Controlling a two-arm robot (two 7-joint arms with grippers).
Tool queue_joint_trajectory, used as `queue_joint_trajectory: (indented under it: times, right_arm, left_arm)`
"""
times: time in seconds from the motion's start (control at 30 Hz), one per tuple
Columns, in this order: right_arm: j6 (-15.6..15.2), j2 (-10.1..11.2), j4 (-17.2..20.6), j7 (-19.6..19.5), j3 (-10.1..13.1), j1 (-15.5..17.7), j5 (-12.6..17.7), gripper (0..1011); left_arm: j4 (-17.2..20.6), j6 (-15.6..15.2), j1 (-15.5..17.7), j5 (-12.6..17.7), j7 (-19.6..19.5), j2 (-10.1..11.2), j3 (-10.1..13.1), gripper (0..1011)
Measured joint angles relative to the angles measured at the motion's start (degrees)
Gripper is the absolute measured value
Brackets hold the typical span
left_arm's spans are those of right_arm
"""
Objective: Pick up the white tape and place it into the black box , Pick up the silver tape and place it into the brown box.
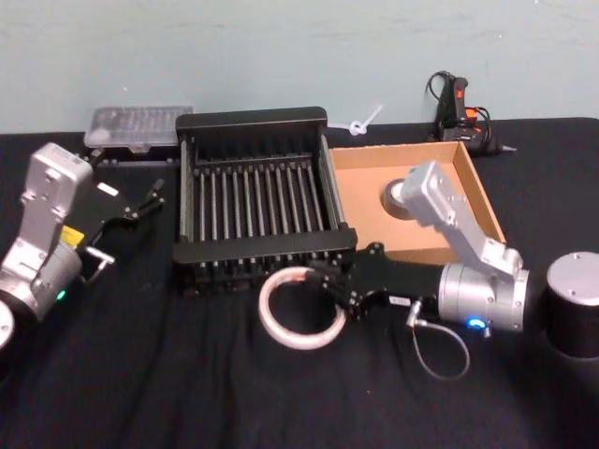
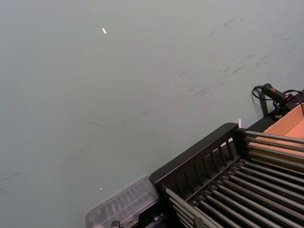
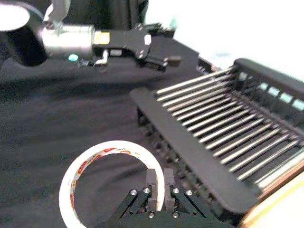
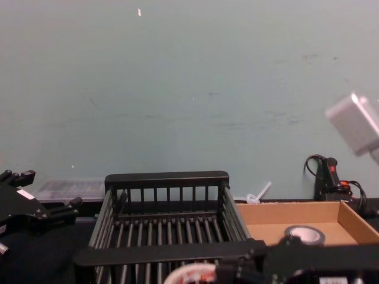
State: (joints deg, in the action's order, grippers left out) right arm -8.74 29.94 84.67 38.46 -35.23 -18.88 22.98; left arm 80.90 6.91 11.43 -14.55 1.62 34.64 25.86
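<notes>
Head view, right claw: the right claw (image 1: 329, 283) reaches across the black table (image 1: 187, 374) from the right, its fingers together on the right-hand band of the white tape (image 1: 301, 307).
Head view, white tape: hangs from the right claw above the table just in front of the black box (image 1: 262, 201), touching nothing but the claw.
Head view, black box: slatted crate at mid-table, nothing inside it.
Head view, brown box: the brown box (image 1: 468, 192) sits touching the black box's right side; the silver tape (image 1: 398, 198) lies inside it, partly hidden behind the right arm.
Head view, left claw: the left claw (image 1: 148, 198) is held at the left of the black box, fingers apart, holding nothing.
Left wrist view: a corner of the black box (image 2: 213, 161) and an edge of the brown box (image 2: 289, 126) against the wall.
Right wrist view: the right claw's fingers (image 3: 152, 183) are pinched on the white tape (image 3: 95, 166), whose inner ring carries red marks; the black box (image 3: 199, 152) is beside it, the left claw (image 3: 164, 59) farther off.
Chest view: silver tape (image 4: 305, 235) lies flat in the brown box (image 4: 349, 222), right of the black box (image 4: 166, 180); the white tape's top edge (image 4: 189, 275) shows below the black box's front rail.
</notes>
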Motion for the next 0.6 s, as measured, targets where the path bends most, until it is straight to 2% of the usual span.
queue_joint_trajectory:
  times: [0.3, 0.6]
  right_arm:
    - [-0.21, -1.51, -1.28, -2.53, 1.09, -2.07, 1.34, 100]
    - [-2.00, -5.50, -3.84, -8.28, 2.57, -5.05, 1.30, 100]
  left_arm:
    - [0.00, 0.00, 0.00, 0.00, 0.00, 0.00, 0.00, 1001]
    - [0.00, 0.00, 0.00, 0.00, 0.00, 0.00, 0.00, 1001]
